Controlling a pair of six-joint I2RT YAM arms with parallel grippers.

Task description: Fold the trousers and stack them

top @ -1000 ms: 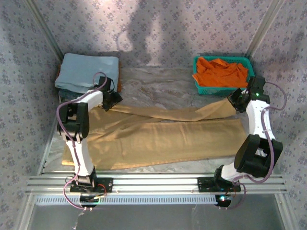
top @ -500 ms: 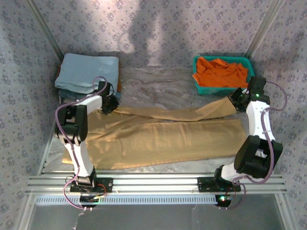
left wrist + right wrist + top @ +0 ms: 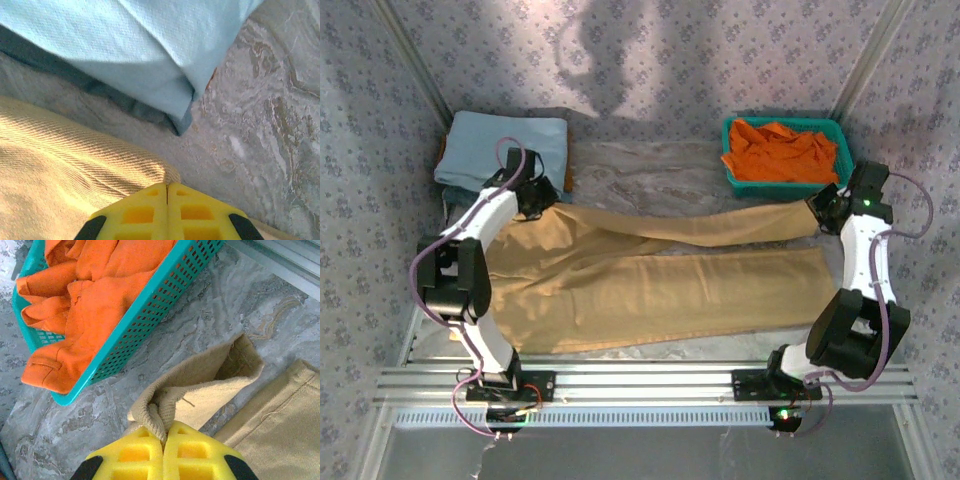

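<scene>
We see the light blue cloth (image 3: 150, 50) run off the top of the left wrist view, the teal basket (image 3: 145, 325) cut by the right wrist view's top edge, and the trousers' (image 3: 200, 390) hem hidden between the right gripper's (image 3: 164, 434) 2 pads (image 3: 132, 452).

table (image 3: 660, 165): grey marbled top
mid: tan trousers (image 3: 650, 290), spread across
back L: folded blue cloth (image 3: 500, 145)
back R: teal basket (image 3: 760, 187)

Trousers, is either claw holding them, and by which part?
Both. The left claw pinches the trousers at the far edge, partway in from the waist end; the right claw pinches the hem of the far leg.
</scene>
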